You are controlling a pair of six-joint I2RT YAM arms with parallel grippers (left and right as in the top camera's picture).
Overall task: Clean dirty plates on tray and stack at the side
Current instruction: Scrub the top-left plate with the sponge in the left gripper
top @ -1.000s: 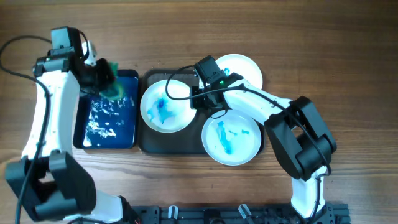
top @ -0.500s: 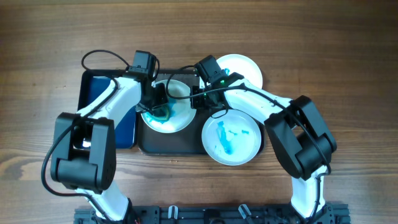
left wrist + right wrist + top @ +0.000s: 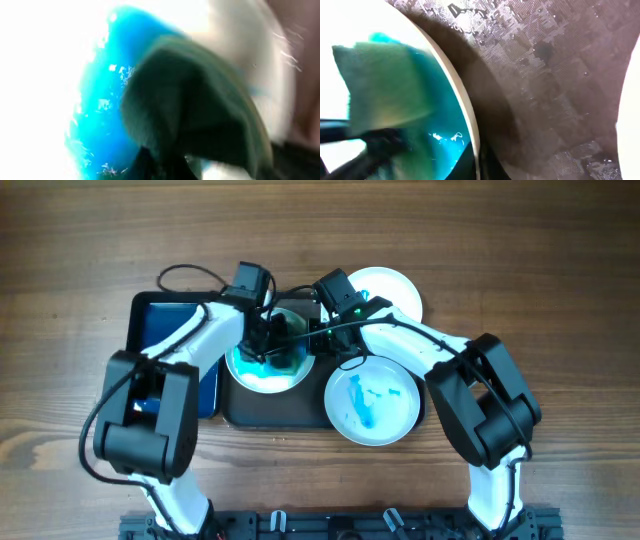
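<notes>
Saw, lowest in the overhead frame at lower right, a smeared plate [image 3: 372, 402] streaked with blue, lying partly over the right end of the black tray [image 3: 240, 412]. Found just above and to the left, on the tray's left half, a blue-washed plate [image 3: 258, 378] with the green sponge [image 3: 200, 110] pressed onto it. Made out the left gripper [image 3: 266, 348] clamped on that sponge, all blurred in its own view. Placed the right gripper [image 3: 335, 348] at that plate's right rim; found its jaws shut. Noted a blue basin [image 3: 160, 330] at the left, beside the tray. Spotted farthest off, at top right of centre, a blue-smeared plate [image 3: 392, 285] on the wooden table [image 3: 560, 260].
</notes>
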